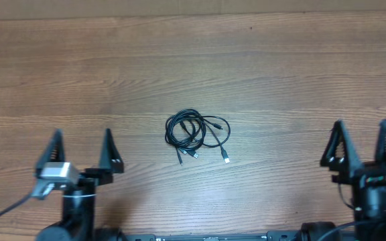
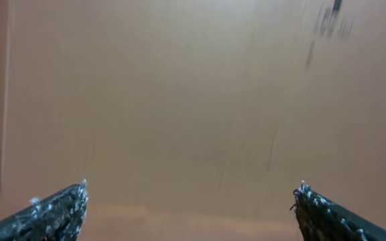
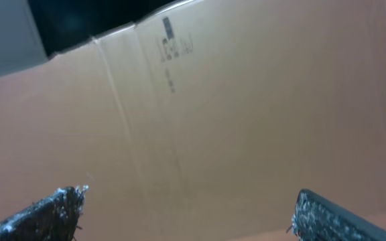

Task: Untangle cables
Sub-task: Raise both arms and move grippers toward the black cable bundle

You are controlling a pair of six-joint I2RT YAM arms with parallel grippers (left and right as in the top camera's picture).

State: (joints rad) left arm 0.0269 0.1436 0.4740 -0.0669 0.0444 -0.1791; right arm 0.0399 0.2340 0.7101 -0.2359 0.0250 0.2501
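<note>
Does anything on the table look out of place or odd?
Only the cables: they lie tangled in one small bundle at the middle of the table, loops crossing each other. Nothing looks spilled or damaged.

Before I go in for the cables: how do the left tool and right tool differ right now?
The left tool sits nearer the cables than the right tool. A pale grey block shows behind the left tool; none such shows behind the right tool. Both are open, empty, and clear of the cables.
</note>
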